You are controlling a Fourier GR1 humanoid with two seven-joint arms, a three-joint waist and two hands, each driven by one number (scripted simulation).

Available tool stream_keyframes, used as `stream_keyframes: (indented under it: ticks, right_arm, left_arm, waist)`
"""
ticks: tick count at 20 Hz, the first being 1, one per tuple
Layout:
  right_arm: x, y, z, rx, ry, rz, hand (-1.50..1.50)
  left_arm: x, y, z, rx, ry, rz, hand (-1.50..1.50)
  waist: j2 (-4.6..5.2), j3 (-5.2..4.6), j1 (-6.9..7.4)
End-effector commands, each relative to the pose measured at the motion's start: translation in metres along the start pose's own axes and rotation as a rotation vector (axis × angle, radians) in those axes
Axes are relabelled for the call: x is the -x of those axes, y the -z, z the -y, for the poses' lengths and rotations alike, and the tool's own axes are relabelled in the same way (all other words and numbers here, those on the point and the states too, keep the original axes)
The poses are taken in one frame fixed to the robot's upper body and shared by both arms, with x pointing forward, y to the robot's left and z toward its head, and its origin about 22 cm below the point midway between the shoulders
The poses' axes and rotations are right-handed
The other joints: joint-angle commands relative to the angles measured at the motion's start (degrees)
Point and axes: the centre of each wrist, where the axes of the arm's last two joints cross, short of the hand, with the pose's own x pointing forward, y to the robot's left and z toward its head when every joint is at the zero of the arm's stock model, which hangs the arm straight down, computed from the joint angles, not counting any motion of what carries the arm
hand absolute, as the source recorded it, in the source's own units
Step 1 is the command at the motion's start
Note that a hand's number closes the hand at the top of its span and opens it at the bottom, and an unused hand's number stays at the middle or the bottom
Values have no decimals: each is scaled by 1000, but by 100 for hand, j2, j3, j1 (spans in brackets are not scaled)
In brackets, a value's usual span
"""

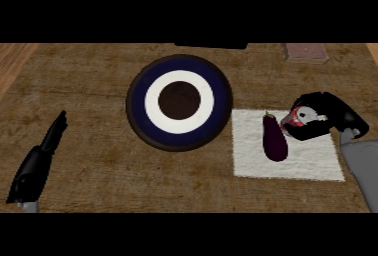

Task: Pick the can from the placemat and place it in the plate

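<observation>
Can (298, 120) in right hand (331, 113) (over placemat (295, 162))

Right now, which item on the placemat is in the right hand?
The can. The right hand curls round it at the placemat's right edge; the eggplant lies untouched beside it, nearer the plate.

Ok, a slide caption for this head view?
Right hand curled round the can over the white placemat, beside an eggplant; plate waiting.

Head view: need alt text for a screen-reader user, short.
The robot's right hand curls round a red can at the right of a white placemat, beside a purple eggplant. A round blue-and-white plate lies to the left; the left hand rests open at the left edge.
</observation>
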Motion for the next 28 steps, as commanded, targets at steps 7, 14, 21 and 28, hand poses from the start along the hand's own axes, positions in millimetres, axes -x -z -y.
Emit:
stream_keyframes:
  ticks: [7, 14, 21, 28]
  right_arm:
    - [-20, 24, 35, 23, -353, 395, 150]
    - [-19, 43, 58, 273, -289, 599, 150]
    - [-35, 50, 79, 391, -132, 933, 150]
    - [-93, 58, 91, 195, -49, 1145, 150]
  left_arm:
    - [-19, 24, 1, 27, -10, 66, 0]
    - [-8, 19, 16, 37, -10, 16, 0]
    - [-8, 17, -14, -3, -3, 1, 0]
    - [6, 8, 0, 14, -7, -34, 0]
  waist:
    - [150, 27, 300]
    - [68, 10, 92]
    - [-25, 4, -47]
    - [-84, -20, -209]
